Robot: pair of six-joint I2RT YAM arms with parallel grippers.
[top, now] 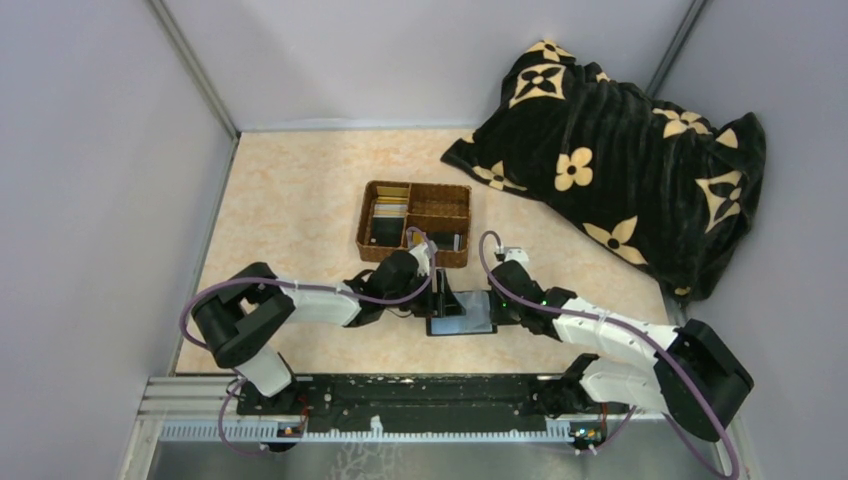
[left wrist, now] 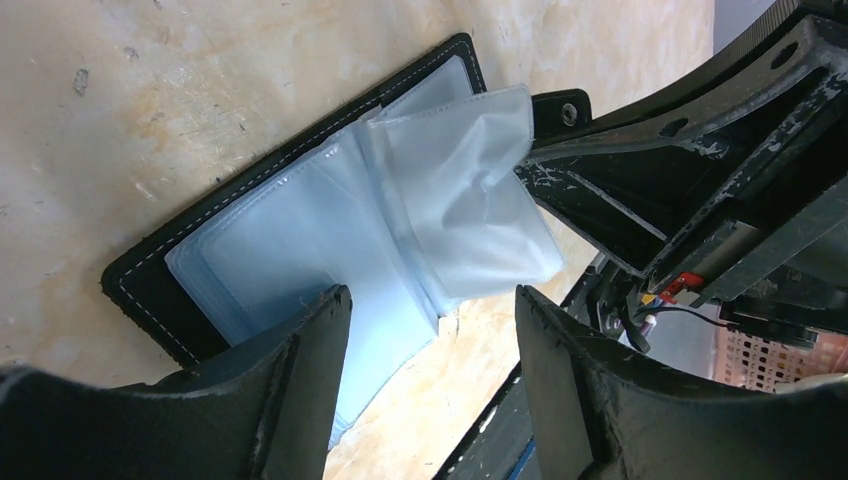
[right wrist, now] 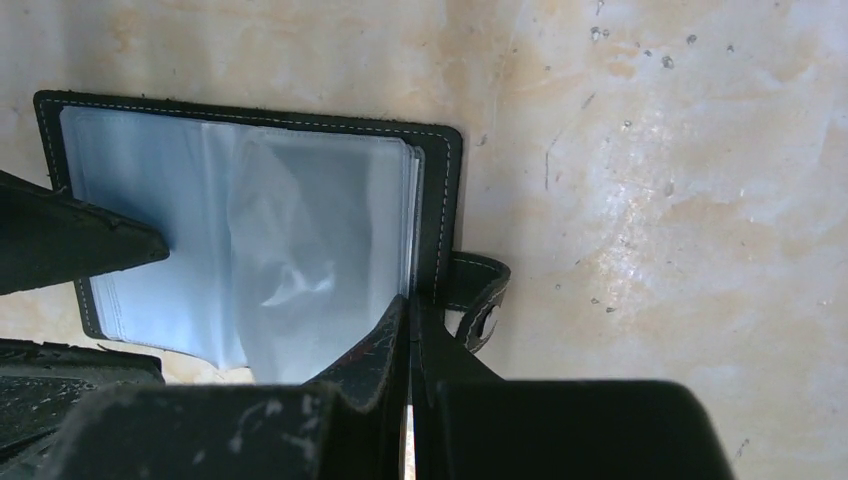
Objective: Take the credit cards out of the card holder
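Note:
The black card holder (top: 462, 312) lies open on the table between both arms, its clear plastic sleeves (left wrist: 300, 240) fanned up; I see no card in them. My left gripper (left wrist: 432, 300) hovers open right over the sleeves, one finger (right wrist: 100, 245) touching the left page. My right gripper (right wrist: 410, 300) is shut, its tip on the right cover edge (right wrist: 440, 200) beside the strap (right wrist: 480, 290). Credit cards, one gold (top: 390, 208) and one dark (top: 384, 234), lie in the wicker tray.
The brown wicker divided tray (top: 415, 185) stands just behind the arms (top: 300, 300). A black blanket with cream flowers (top: 620, 150) is heaped at the back right. Walls close off the left, the back and the right.

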